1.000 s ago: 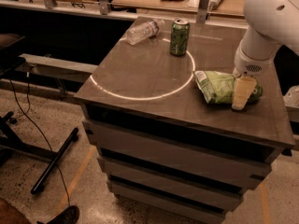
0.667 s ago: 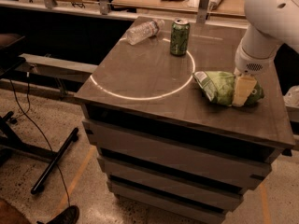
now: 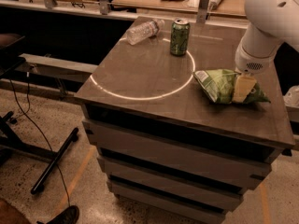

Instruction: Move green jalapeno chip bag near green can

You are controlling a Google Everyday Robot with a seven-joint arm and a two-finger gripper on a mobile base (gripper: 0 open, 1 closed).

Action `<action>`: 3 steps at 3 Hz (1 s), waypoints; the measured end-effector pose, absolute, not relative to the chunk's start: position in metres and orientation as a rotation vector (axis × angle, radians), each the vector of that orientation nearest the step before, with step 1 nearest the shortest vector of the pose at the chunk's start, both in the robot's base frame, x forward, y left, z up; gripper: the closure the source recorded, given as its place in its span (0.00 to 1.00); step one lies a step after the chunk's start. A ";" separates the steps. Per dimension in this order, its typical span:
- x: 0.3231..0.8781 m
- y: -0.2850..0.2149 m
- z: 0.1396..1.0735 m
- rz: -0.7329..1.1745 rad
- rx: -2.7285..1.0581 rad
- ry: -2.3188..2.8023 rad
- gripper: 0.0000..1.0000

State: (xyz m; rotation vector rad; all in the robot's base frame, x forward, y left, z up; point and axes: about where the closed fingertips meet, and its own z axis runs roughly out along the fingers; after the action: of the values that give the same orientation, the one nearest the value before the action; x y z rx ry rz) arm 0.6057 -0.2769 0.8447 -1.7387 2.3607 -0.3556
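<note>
Green jalapeno chip bag (image 3: 223, 85) lies on its side on the worktop (image 3: 135, 69), right of and nearer the camera than the green can (image 3: 180, 36), well apart from it. Bag's right tip sits close to the worktop's right edge, with a bare strip between the bag and the front edge. Gripper (image 3: 243, 89) comes down on the bag's right half from the white arm (image 3: 261, 27). One pale finger (image 3: 244, 87) crosses the bag's near face and the other is hidden behind it, so the jaws are clamped on the bag. Can stands upright near the back edge, touching the far arc of a white ring (image 3: 140, 96) marked on the worktop. Bare surface inside the ring, in front of and left of the can. Clear water bottle (image 3: 144, 31) lies on its side just left of the can, by the back-left corner.
</note>
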 end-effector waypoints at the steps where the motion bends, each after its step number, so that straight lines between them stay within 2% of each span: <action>1: 0.619 -0.277 0.860 -0.356 -1.719 2.343 1.00; 2: 0.638 -0.280 0.901 -0.395 -1.643 2.290 1.00; 3: 0.638 -0.280 0.900 -0.395 -1.643 2.290 1.00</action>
State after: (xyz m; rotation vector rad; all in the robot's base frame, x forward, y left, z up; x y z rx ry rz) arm 0.6377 -0.2804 0.9005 -1.6426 2.2904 -0.3954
